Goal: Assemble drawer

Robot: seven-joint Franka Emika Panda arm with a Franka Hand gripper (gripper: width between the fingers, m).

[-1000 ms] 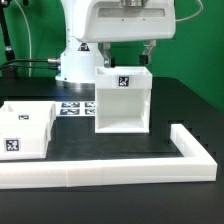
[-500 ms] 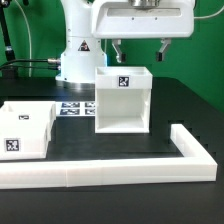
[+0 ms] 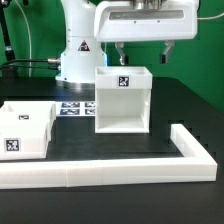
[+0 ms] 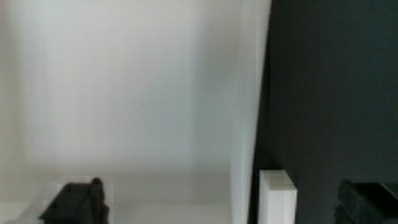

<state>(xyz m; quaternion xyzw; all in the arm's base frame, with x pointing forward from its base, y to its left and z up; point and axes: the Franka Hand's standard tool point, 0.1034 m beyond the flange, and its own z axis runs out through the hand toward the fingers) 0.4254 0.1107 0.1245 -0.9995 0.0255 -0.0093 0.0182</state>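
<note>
The drawer's tall white housing (image 3: 122, 100) stands open-topped in the middle of the black table, with a square tag on its upper front. A lower white tagged tray part (image 3: 25, 128) lies at the exterior view's left. My gripper (image 3: 142, 52) hangs open and empty just above the housing's right rim, touching nothing. In the wrist view the gripper (image 4: 222, 203) shows two dark fingertips (image 4: 75, 202) far apart, with the housing's white surface (image 4: 125, 100) and a white wall edge (image 4: 278, 195) between them.
The low white L-shaped border wall (image 3: 150, 172) runs along the front and turns back at the exterior view's right. The marker board (image 3: 72, 107) lies flat behind the housing to its left. The robot base (image 3: 75, 60) stands at the back.
The gripper has moved sideways at the same height, and it stays open. The housing and the tray part have not moved.
</note>
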